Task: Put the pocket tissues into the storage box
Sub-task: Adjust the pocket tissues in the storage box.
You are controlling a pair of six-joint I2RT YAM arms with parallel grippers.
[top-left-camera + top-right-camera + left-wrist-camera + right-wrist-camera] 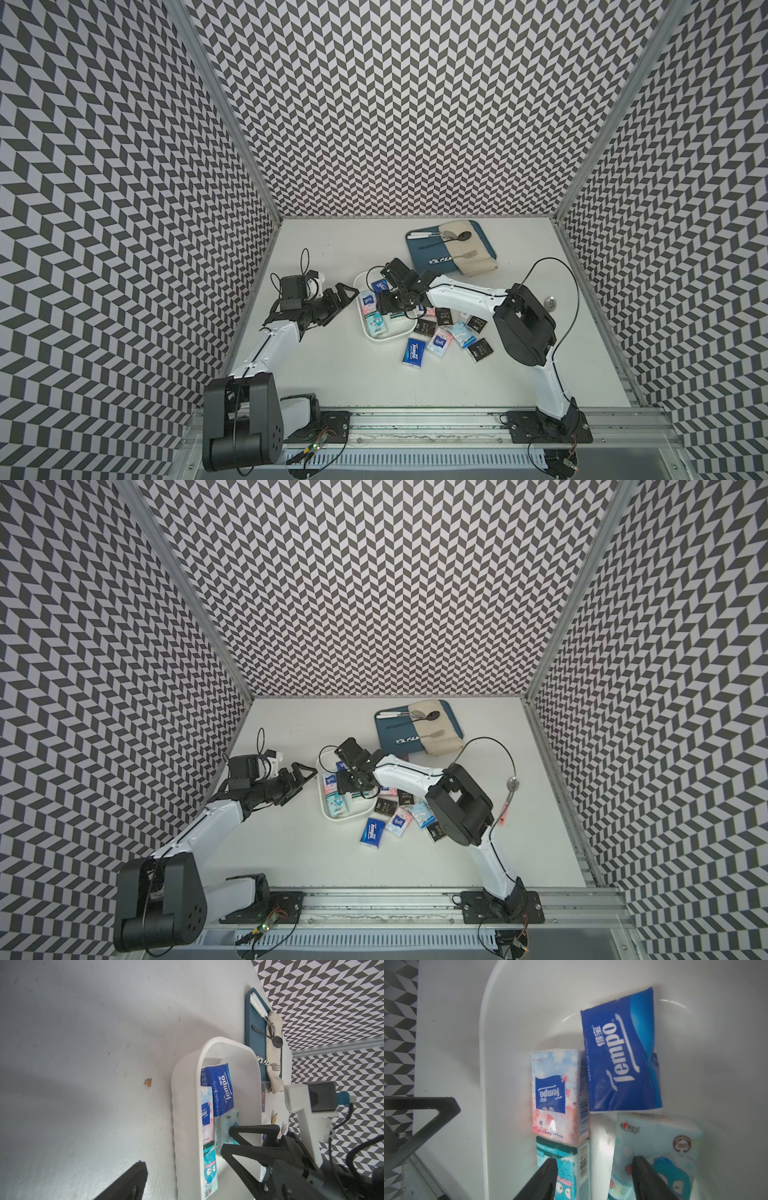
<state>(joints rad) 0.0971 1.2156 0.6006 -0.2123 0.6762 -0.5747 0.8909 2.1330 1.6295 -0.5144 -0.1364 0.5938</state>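
Tissues (375,326) lay partly inside the box (187,1105): 4 showed there, a dark blue packet (620,1057), a pink packet (556,1095), a teal packet (571,1172) and a pale packet (660,1136). The right gripper (593,1159) hung over the box's middle, jaws part open and clamping nothing; 1 finger (544,1180) crossed the teal packet, the other the pale packet, with bare box floor between them. The left gripper (347,301) stood wide open and empty just outside the box's left wall. Both top views showed what the right wrist view did not: loose packets (440,341), at least 7, crowded against the box's right wall and near right corner, some hidden under the right arm (461,291). The right wrist view showed what the top views could not, the gap between the fingers. Free floor lay at the box's far end. A tray (419,255) sat just beyond the box's far right corner. Bare table (353,374) lay open on the box's near side and beyond its left wall.
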